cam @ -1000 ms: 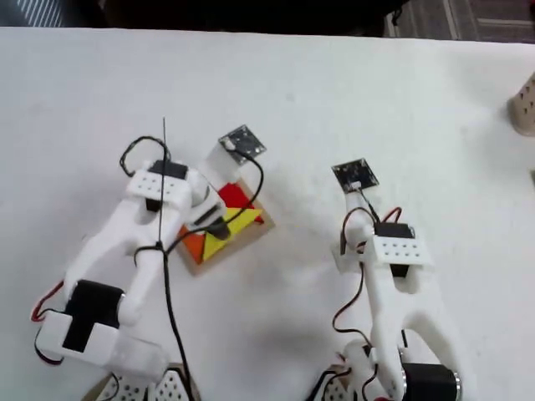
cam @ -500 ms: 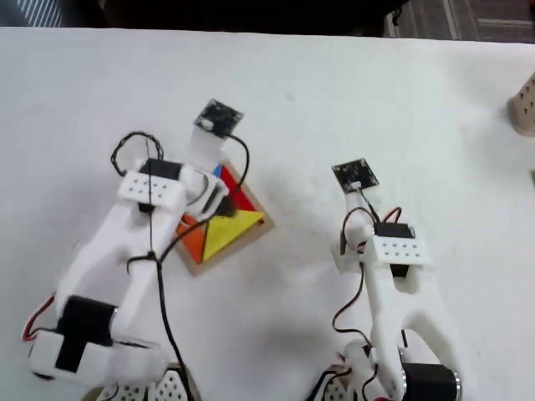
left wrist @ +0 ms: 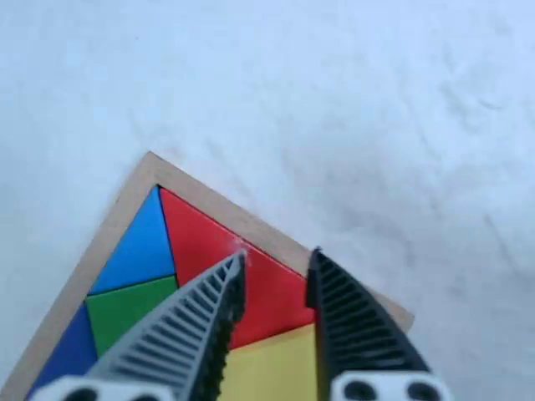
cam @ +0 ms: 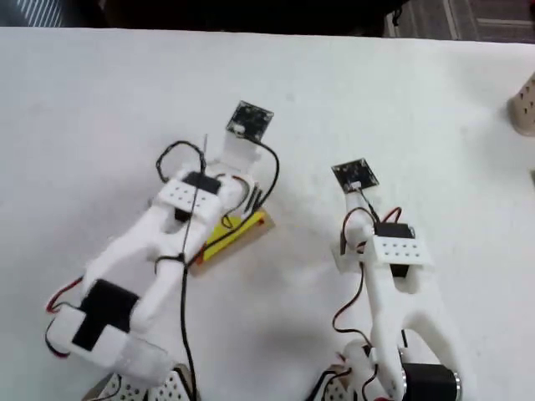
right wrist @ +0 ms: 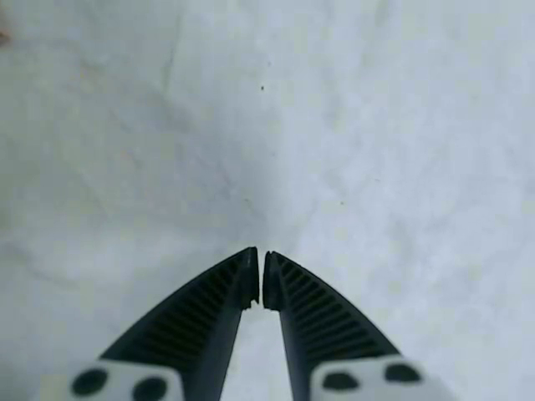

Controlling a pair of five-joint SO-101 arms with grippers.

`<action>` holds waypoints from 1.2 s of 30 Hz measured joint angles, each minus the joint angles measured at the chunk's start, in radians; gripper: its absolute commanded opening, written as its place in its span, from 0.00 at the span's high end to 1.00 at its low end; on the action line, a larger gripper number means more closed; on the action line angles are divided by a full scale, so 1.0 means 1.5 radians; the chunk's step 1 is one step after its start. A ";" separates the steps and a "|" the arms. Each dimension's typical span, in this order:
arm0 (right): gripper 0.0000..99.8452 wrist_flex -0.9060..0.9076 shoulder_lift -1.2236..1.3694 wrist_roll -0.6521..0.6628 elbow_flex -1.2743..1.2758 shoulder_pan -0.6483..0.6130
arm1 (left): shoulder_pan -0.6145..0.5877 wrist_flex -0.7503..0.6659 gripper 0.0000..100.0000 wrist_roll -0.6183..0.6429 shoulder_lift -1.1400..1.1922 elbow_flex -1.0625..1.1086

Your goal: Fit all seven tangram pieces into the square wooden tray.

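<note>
Probably light, stiff and slick, the red triangle [left wrist: 196,230] lies flush in the tray [left wrist: 125,200]; the slightly parted left gripper [left wrist: 277,259] needs its edges.

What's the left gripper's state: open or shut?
Open. The left gripper shows a clear gap over the tray, with the red piece visible through it.

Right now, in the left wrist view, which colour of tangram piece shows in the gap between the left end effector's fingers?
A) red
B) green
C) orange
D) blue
A: the left end effector is open over the wooden tray, and the red piece shows in the gap, while the green piece and the blue piece lie off to one side.
</note>
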 measured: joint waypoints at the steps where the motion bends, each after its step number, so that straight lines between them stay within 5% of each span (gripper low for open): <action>1: 0.98 0.000 0.000 0.000 0.000 0.000 | 0.000 -0.001 0.97 0.001 0.017 -0.015; 12: 0.98 0.000 0.000 0.000 0.000 0.000 | 0.029 -0.005 0.98 0.001 0.102 -0.073; 36: 0.98 0.000 0.000 0.000 0.000 0.000 | 0.037 -0.010 0.98 0.000 -0.063 0.147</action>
